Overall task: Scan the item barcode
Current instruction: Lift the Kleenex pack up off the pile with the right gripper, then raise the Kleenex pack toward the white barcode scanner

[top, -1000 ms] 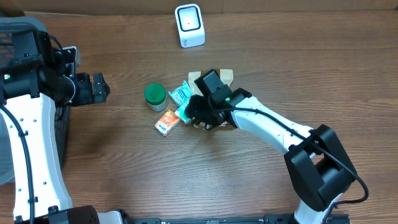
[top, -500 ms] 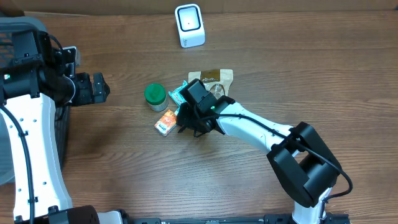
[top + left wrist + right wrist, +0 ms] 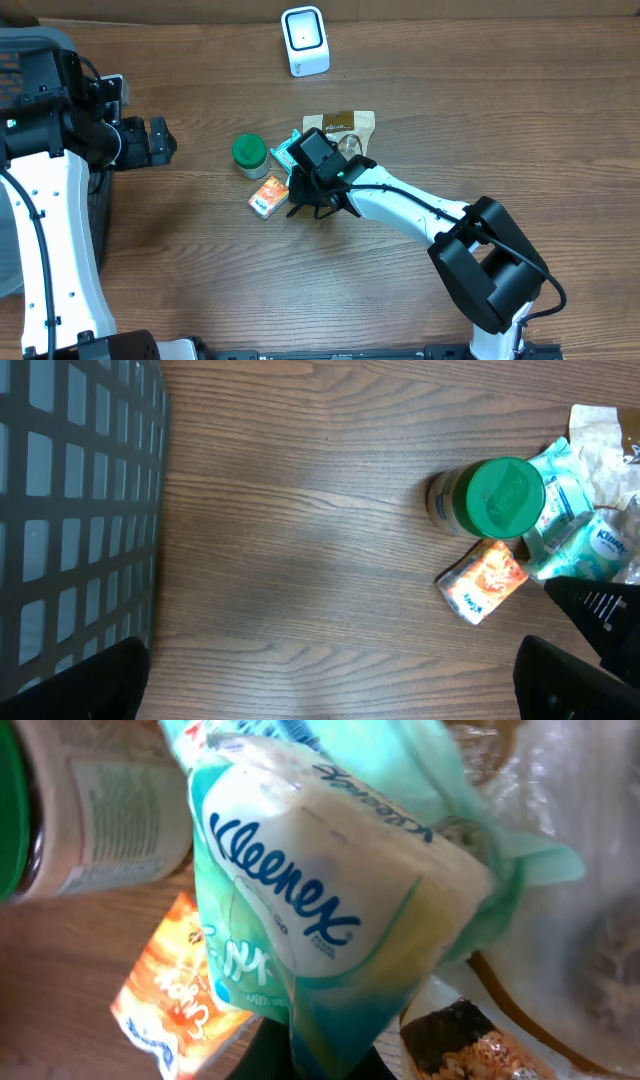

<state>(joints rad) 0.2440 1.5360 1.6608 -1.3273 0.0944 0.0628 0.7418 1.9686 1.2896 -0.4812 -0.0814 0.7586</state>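
Note:
A teal Kleenex tissue pack (image 3: 300, 910) fills the right wrist view, and my right gripper (image 3: 322, 1058) is shut on its lower edge. From overhead, that gripper (image 3: 303, 190) sits in the cluster of items at the table's middle, covering most of the tissue pack (image 3: 288, 152). The white barcode scanner (image 3: 305, 40) stands at the table's far edge, well away from the pack. My left gripper (image 3: 160, 140) hovers open at the left with nothing between its fingers (image 3: 70, 680).
A green-lidded jar (image 3: 249, 152) and an orange packet (image 3: 268, 195) lie just left of the pack. A brown snack bag (image 3: 345, 124) lies behind it. A dark mesh basket (image 3: 70, 510) stands at the left edge beneath the left arm.
My right gripper moved left onto the tissue pack and closed on it. The left arm has not moved.

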